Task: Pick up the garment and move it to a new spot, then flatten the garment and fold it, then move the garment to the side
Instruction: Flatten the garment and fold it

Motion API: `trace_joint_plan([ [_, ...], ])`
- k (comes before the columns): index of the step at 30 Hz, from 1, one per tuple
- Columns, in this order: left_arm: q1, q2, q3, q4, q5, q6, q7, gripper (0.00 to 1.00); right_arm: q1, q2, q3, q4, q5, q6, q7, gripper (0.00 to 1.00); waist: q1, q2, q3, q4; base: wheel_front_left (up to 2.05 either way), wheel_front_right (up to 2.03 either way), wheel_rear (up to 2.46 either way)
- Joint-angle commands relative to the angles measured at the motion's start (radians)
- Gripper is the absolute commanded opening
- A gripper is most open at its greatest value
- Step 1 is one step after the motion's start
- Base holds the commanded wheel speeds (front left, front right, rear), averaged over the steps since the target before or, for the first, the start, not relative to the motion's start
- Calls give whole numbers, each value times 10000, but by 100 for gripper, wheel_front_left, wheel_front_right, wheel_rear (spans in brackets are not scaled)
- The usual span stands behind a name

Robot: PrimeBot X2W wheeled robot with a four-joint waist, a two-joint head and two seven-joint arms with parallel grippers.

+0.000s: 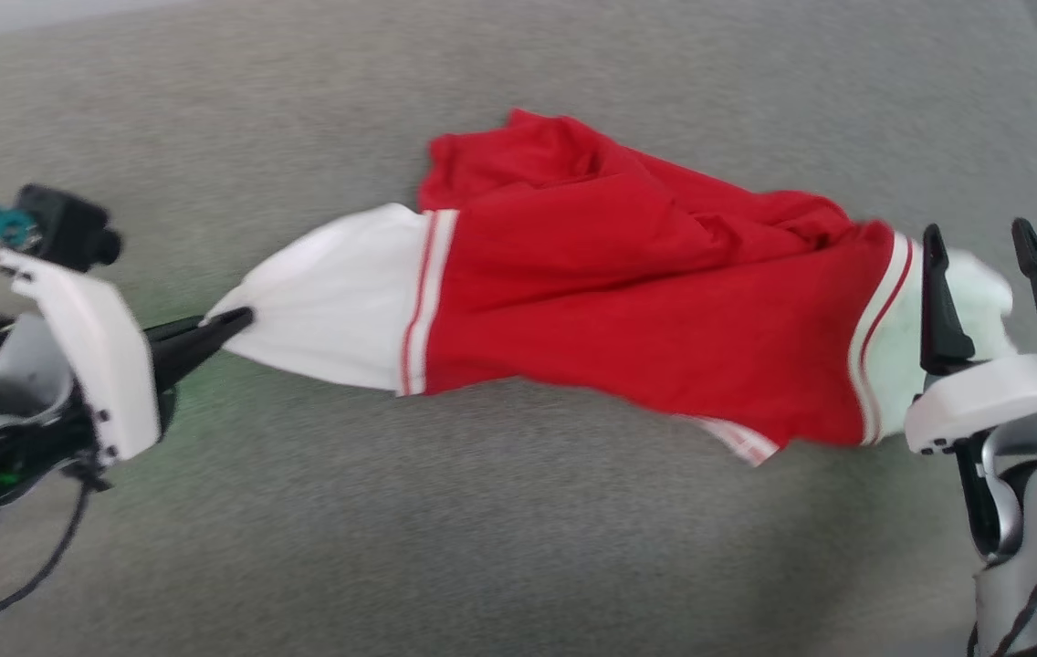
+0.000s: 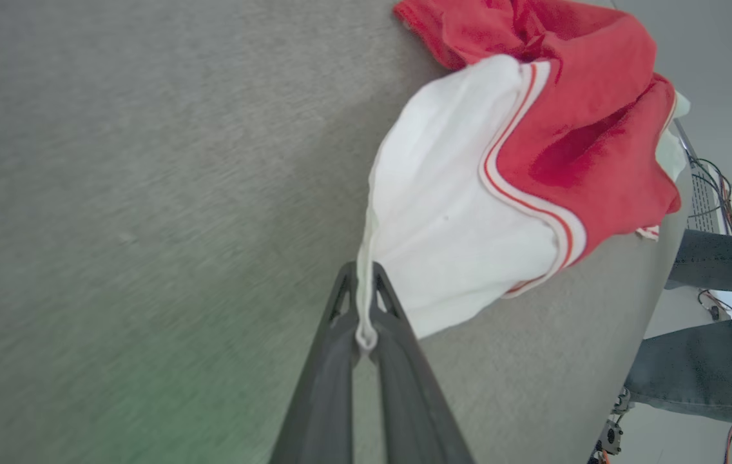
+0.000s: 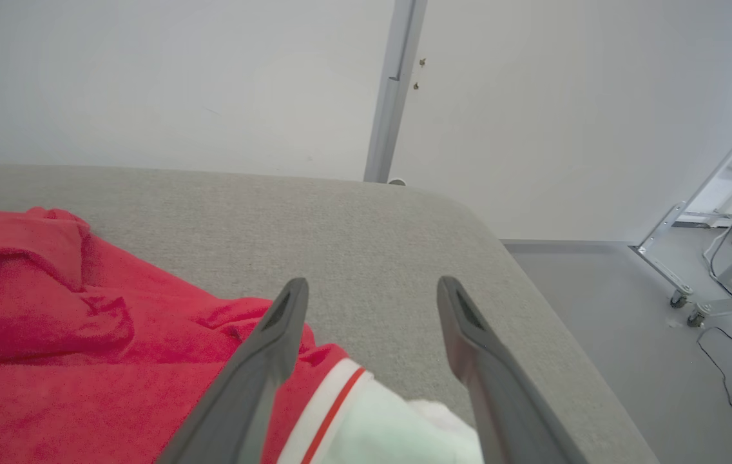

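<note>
The garment (image 1: pixel 628 310), a red T-shirt with white sleeves and striped trim, lies crumpled across the grey padded surface (image 1: pixel 500 547). My left gripper (image 1: pixel 240 319) is shut on the edge of the garment's left white sleeve (image 1: pixel 336 301); the left wrist view shows the sleeve hem (image 2: pixel 366 322) pinched between the dark fingers of the left gripper (image 2: pixel 361 274). My right gripper (image 1: pixel 984 242) stands open over the right white sleeve (image 1: pixel 984 292), which lies between its spread fingers (image 3: pixel 282 322) without being clamped. The right wrist view shows the same sleeve (image 3: pixel 392 432) beneath the right gripper (image 3: pixel 372 290).
The grey surface's rounded corner (image 3: pixel 469 219) lies just beyond my right gripper, with floor and a white wall behind. A person's legs in grey trousers (image 2: pixel 714 374) stand beside the surface's edge. Cables and a metal frame (image 3: pixel 714 258) sit on the floor.
</note>
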Motion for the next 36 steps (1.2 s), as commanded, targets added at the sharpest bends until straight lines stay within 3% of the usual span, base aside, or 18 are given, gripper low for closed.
trace_joint_plan([
  [1, 203, 154, 57, 33, -120, 25, -115, 0, -128, 1, 78, -108, -69, -21, 99, 100, 0, 0, -300, 630, 0, 0, 0],
  [5, 642, 660, 144, 566, -527, 25, -436, 0, -153, 1, 393, -346, -306, -21, 440, 100, 0, 0, -484, 1122, 0, 0, 0],
  [10, 1166, 792, -54, 1615, -775, 25, -487, 0, -60, 0, 774, -528, -523, -21, 823, 100, 0, 0, -682, 1482, 0, 0, 0],
  [17, 1507, 270, -85, 2623, -823, 25, -1103, 0, 19, 0, 1268, -896, -845, -21, 1284, 100, 0, 0, -831, 1687, 0, 0, 0],
  [18, 1481, 215, -124, 2665, -680, 25, -1308, 5, 45, 3, 1411, -949, -861, -21, 1354, 100, 0, 0, -866, 1700, 0, 0, 0],
  [19, 1505, 136, -139, 2734, -610, 25, -1516, 17, 75, 3, 1462, -962, -829, -21, 1435, 100, 0, 0, -901, 1711, 0, 0, 0],
  [20, 1593, -32, -204, 2784, -360, 25, -1952, 54, 116, -3, 1725, -1002, -787, -21, 1597, 100, 0, 0, -978, 1723, 0, 0, 0],
  [21, 1654, -82, -244, 2829, -217, 25, -2225, 100, 158, 4, 1866, -1029, -805, -21, 1669, 100, 0, 0, -1016, 1717, 0, 0, 0],
  [27, 2179, -353, -383, 3288, 440, 25, -4067, 100, 522, -660, 3152, -1149, -306, -21, 2602, 100, 0, 0, -1273, 1732, 0, 0, 0],
  [30, 2541, -561, -292, 3626, 722, 26, -5248, 100, 898, -1632, 4162, -1445, 405, -22, 3550, 100, 0, 0, -1365, 1802, 0, 0, 0],
  [33, 2833, -822, 50, 3808, 1264, 214, -5749, 100, 1286, -2780, 5081, -2077, 1358, -24, 4670, 100, 0, 0, -1378, 1908, 0, 0, 0],
  [36, 3190, -1203, 1494, 3561, 2107, 531, -5802, 100, 1758, -3879, 5801, -2893, 2412, -21, 5891, 100, 0, 0, -1331, 2095, 0, 0, 0],
])
